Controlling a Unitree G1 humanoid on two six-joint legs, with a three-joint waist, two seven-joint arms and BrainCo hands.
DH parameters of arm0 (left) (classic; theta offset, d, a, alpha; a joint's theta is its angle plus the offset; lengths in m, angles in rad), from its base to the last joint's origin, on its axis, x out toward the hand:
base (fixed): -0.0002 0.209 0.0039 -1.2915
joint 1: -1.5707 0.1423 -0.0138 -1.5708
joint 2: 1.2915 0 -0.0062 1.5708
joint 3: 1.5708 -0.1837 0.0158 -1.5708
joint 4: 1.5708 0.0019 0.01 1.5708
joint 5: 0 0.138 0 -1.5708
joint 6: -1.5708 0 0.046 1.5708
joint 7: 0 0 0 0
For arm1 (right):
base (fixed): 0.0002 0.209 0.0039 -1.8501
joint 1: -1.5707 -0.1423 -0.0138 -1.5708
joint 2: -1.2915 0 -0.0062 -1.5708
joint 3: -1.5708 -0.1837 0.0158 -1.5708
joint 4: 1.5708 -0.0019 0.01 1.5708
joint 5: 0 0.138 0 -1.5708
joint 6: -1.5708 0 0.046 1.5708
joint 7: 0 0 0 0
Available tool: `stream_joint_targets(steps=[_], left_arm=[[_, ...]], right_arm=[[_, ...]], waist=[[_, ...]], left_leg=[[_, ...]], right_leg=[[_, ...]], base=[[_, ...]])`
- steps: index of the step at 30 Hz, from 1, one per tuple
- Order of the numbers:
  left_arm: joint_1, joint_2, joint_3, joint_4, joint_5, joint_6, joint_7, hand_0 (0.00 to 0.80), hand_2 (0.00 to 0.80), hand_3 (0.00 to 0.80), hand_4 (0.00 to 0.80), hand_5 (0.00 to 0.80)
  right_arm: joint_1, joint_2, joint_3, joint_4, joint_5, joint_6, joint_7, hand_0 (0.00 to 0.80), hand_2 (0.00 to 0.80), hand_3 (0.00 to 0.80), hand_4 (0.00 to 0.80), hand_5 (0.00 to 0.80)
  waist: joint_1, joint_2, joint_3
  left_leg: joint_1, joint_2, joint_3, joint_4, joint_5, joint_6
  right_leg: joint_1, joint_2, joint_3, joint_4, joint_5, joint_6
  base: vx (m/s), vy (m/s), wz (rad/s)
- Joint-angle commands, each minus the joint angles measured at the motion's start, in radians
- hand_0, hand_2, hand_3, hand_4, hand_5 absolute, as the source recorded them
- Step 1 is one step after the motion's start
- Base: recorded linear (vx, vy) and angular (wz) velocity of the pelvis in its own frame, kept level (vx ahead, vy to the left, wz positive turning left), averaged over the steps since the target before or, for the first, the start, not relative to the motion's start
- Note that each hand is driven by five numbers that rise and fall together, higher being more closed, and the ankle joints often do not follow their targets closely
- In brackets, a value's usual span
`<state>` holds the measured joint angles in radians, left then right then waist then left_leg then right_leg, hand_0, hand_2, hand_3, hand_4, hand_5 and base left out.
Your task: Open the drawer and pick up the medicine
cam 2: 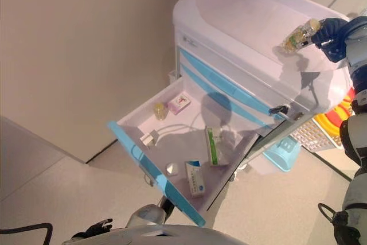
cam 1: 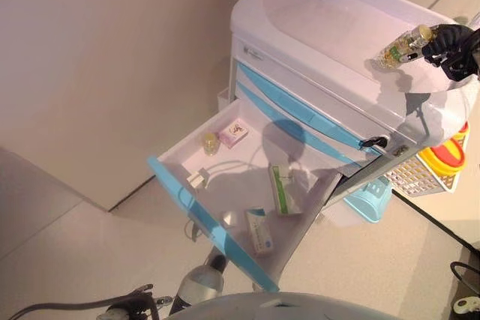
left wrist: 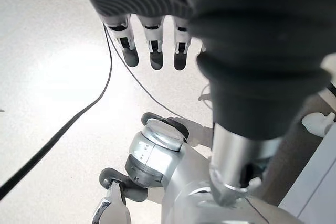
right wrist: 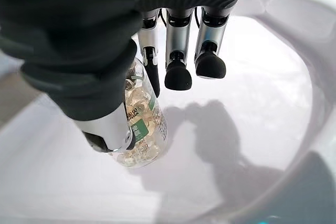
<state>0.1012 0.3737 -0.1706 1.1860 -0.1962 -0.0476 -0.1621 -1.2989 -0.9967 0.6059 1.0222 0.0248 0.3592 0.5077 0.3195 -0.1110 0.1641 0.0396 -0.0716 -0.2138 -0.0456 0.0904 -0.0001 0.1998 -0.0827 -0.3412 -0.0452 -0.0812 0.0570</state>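
Note:
The white cart [cam 1: 322,20] has its lower blue-fronted drawer [cam 1: 214,226] pulled wide open. Inside lie a small yellow vial [cam 1: 209,142], a pink box [cam 1: 233,134], a green-and-white box [cam 1: 280,189] and a blue-and-white box [cam 1: 259,231]. My right hand [cam 1: 450,41] is over the right side of the cart's top, shut on a clear medicine bottle [cam 1: 405,45] of pale capsules with a green label. The right wrist view shows the bottle [right wrist: 140,129] pinched between thumb and finger, close over the white top. My left hand [left wrist: 152,51] hangs low by the floor, its fingers straight and empty.
A wall runs along the left, close to the drawer's left end. On the cart's right side hang a white wire basket [cam 1: 416,174] with a yellow container [cam 1: 444,155], and a light blue bin [cam 1: 369,200]. The open drawer reaches out toward me over the floor.

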Motion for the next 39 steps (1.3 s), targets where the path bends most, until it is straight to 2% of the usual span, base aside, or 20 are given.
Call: stream_joint_targets(steps=[1,7,22,23,24,25,26,27,39], left_arm=[[0.038,0.077,-0.026,-0.03,0.004,-0.025,-0.005,0.0,0.0,0.0,0.0,0.0],[0.039,0.085,-0.022,-0.038,0.014,-0.03,-0.006,0.0,0.0,0.0,0.0,0.0],[0.05,0.095,-0.028,-0.062,0.012,-0.029,-0.007,0.0,0.0,0.0,0.0,0.0],[0.052,0.095,-0.028,-0.062,0.013,-0.029,-0.008,0.0,0.0,0.0,0.0,0.0],[0.052,0.095,-0.029,-0.064,0.014,-0.028,-0.008,0.0,0.0,0.0,0.0,0.0],[0.051,0.096,-0.032,-0.066,0.013,-0.024,-0.007,0.0,0.0,0.0,0.0,0.0],[0.051,0.096,-0.035,-0.067,0.014,-0.023,-0.006,0.0,0.0,0.0,0.0,0.0],[0.051,0.097,-0.036,-0.068,0.013,-0.022,-0.006,0.0,0.0,0.0,0.0,0.0],[0.053,0.097,-0.041,-0.067,0.019,-0.018,-0.009,0.0,0.0,0.0,0.0,0.0]], right_arm=[[-0.128,-0.047,0.1,-0.001,-0.08,-0.009,0.04,0.8,0.8,0.8,0.8,0.8],[-0.088,-0.046,0.091,0.011,-0.115,-0.017,0.091,0.8,0.8,0.8,0.8,0.8],[-0.039,-0.038,0.08,0.004,-0.159,-0.059,0.091,0.8,0.8,0.8,0.8,0.8],[-0.039,-0.037,0.078,0.005,-0.165,-0.058,0.089,0.765,0.765,0.765,0.765,0.765],[-0.038,-0.034,0.076,0.006,-0.169,-0.059,0.086,0.69,0.69,0.69,0.69,0.69],[-0.038,-0.031,0.076,0.007,-0.171,-0.056,0.083,0.549,0.549,0.549,0.549,0.549],[-0.04,-0.029,0.077,0.008,-0.171,-0.053,0.08,0.348,0.348,0.348,0.348,0.348],[-0.041,-0.027,0.079,0.008,-0.172,-0.054,0.075,0.0,0.0,0.0,0.0,0.0],[-0.057,-0.014,0.081,0.025,-0.161,-0.054,0.012,0.0,0.0,0.0,0.0,0.0]], waist=[[0.012,-0.025,-0.032],[0.018,-0.03,-0.02],[0.028,-0.036,-0.006],[0.029,-0.036,-0.006],[0.03,-0.036,-0.006],[0.031,-0.036,-0.006],[0.032,-0.037,-0.005],[0.033,-0.037,-0.004],[0.034,-0.039,-0.01]], left_leg=[[0.03,-0.029,0.014,0.051,-0.136,0.037],[0.025,-0.03,0.015,0.055,-0.137,0.042],[0.023,-0.029,0.012,0.056,-0.141,0.042],[0.025,-0.029,0.012,0.056,-0.141,0.042],[0.025,-0.028,0.012,0.055,-0.141,0.042],[0.027,-0.028,0.011,0.054,-0.141,0.042],[0.028,-0.028,0.011,0.053,-0.141,0.042],[0.028,-0.027,0.011,0.053,-0.141,0.041],[0.036,-0.025,0.017,0.049,-0.142,0.041]], right_leg=[[-0.093,-0.053,0.062,0.126,0.041,0.032],[-0.099,-0.053,0.068,0.131,0.043,0.039],[-0.098,-0.045,0.085,0.121,0.046,0.046],[-0.097,-0.044,0.085,0.12,0.046,0.046],[-0.097,-0.044,0.086,0.12,0.047,0.046],[-0.096,-0.044,0.085,0.119,0.047,0.047],[-0.095,-0.044,0.085,0.118,0.047,0.047],[-0.095,-0.044,0.085,0.118,0.047,0.047],[-0.091,-0.044,0.094,0.112,0.05,0.051]], base=[[0.025,-0.005,0.05],[0.004,-0.001,0.01],[0.0,0.0,0.0],[0.02,0.003,0.04],[0.019,0.002,0.07],[0.016,0.001,0.09],[0.012,0.002,0.06],[0.012,0.003,0.04],[0.005,0.001,0.02]])
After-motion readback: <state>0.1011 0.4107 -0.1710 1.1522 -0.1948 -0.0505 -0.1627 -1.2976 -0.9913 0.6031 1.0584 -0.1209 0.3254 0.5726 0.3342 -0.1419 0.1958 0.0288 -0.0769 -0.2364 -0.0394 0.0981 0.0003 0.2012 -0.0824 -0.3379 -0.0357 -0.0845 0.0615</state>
